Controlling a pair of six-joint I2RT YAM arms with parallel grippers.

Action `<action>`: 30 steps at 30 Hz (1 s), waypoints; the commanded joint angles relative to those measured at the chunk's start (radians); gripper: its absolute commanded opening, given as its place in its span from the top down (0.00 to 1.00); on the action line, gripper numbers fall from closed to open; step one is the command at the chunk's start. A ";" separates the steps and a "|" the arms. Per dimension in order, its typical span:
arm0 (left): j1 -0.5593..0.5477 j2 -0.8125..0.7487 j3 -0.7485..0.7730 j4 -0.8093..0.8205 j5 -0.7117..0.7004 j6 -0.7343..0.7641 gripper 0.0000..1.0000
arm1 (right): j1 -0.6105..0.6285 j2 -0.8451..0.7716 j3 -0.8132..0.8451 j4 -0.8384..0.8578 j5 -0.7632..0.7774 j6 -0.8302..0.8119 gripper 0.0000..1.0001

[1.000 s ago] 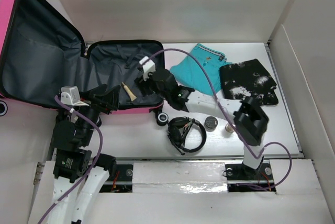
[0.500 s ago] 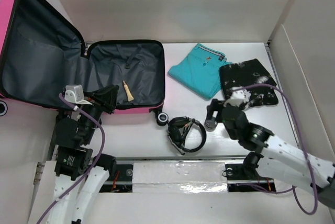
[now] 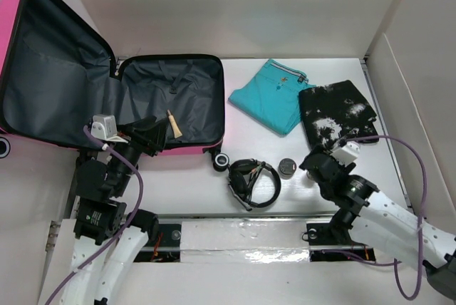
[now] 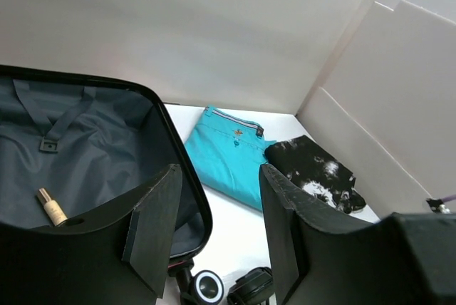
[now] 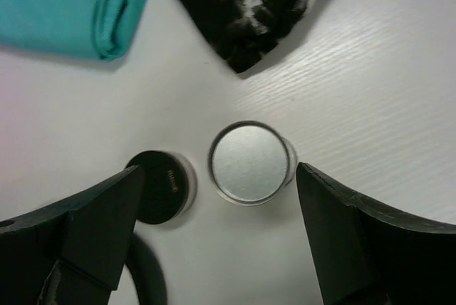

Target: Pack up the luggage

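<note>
The luggage (image 3: 158,95) lies open at the left, its hot-pink shell showing at the edges and its grey lining (image 4: 92,166) facing up. A small tan bottle (image 3: 173,123) lies inside it. My left gripper (image 3: 147,134) hovers at the luggage's near edge, open and holding nothing (image 4: 217,237). My right gripper (image 3: 311,165) is open above the table right of centre. In the right wrist view a silver-lidded jar (image 5: 251,162) stands just beyond the gap between its jaws (image 5: 221,241), and a black-lidded jar (image 5: 160,186) sits by the left finger.
Black headphones (image 3: 253,180) lie near the front middle, beside a luggage wheel (image 3: 221,160). A folded teal garment (image 3: 269,95) and a black-and-white garment (image 3: 338,111) lie at the back right. White walls close off the back and right side.
My right arm has swung from inside the luggage to above the jars on the right, and its gripper has opened. The bottle stays in the luggage. My left gripper has barely moved.
</note>
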 commanded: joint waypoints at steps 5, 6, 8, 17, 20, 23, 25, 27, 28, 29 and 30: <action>-0.037 -0.007 0.015 0.052 0.014 0.007 0.55 | -0.106 0.168 0.060 -0.068 0.081 0.147 0.09; -0.037 -0.014 0.015 0.047 0.004 0.012 0.55 | -0.116 0.177 0.064 -0.065 0.067 0.133 0.09; -0.058 -0.025 0.018 0.038 -0.017 0.015 0.55 | -0.131 0.187 0.064 -0.029 0.050 0.107 0.11; -0.068 -0.036 0.018 0.030 -0.013 0.021 0.55 | -0.154 0.211 0.060 0.085 -0.050 -0.088 0.29; -0.068 -0.045 0.017 0.029 -0.014 0.021 0.55 | -0.154 0.217 0.068 0.082 -0.059 -0.093 0.36; -0.068 -0.033 0.015 0.029 -0.011 0.021 0.55 | -0.143 0.207 0.074 0.117 -0.059 -0.128 0.46; -0.068 -0.033 0.012 0.032 -0.002 0.021 0.55 | -0.119 0.202 0.113 0.127 -0.035 -0.160 0.47; -0.068 -0.025 0.012 0.032 -0.005 0.021 0.55 | -0.076 0.203 0.155 0.137 0.000 -0.197 0.48; -0.068 -0.021 0.012 0.031 -0.005 0.021 0.55 | -0.059 0.206 0.196 0.160 0.005 -0.227 0.48; -0.068 -0.017 0.012 0.030 -0.005 0.021 0.55 | -0.030 0.226 0.218 0.189 0.007 -0.255 0.48; -0.068 -0.019 0.010 0.030 -0.003 0.021 0.55 | -0.016 0.245 0.241 0.264 -0.007 -0.319 0.49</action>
